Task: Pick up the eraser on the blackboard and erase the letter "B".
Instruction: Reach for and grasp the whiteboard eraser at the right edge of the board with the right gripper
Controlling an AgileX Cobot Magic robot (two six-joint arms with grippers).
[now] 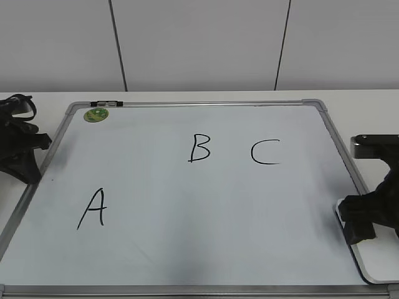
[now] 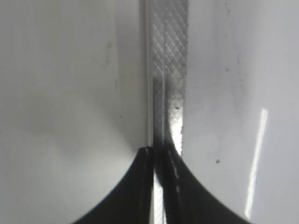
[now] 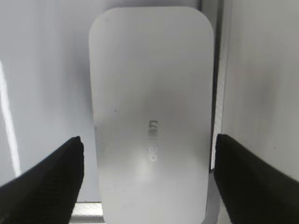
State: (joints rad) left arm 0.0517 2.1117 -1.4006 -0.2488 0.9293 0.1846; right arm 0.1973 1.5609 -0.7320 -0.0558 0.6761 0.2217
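The blackboard (image 1: 187, 218) is a white board with a silver frame, lying flat on the table. The black letter "B" (image 1: 199, 148) is drawn at its upper middle. The white eraser (image 1: 377, 258) lies at the board's lower right corner, partly hidden by my right gripper (image 1: 358, 218). In the right wrist view the eraser (image 3: 149, 112) lies between the open jaws of the right gripper (image 3: 148, 139), with a gap on each side. My left gripper (image 1: 28, 168) rests shut at the board's left edge, over the frame strip (image 2: 168, 70), jaws (image 2: 159, 151) together and empty.
A black "A" (image 1: 92, 208) is at the lower left and a black "C" (image 1: 265, 152) right of the "B". A round green magnet (image 1: 96, 114) sits at the top left corner. The board's frame (image 3: 218, 70) runs beside the eraser. A white wall stands behind.
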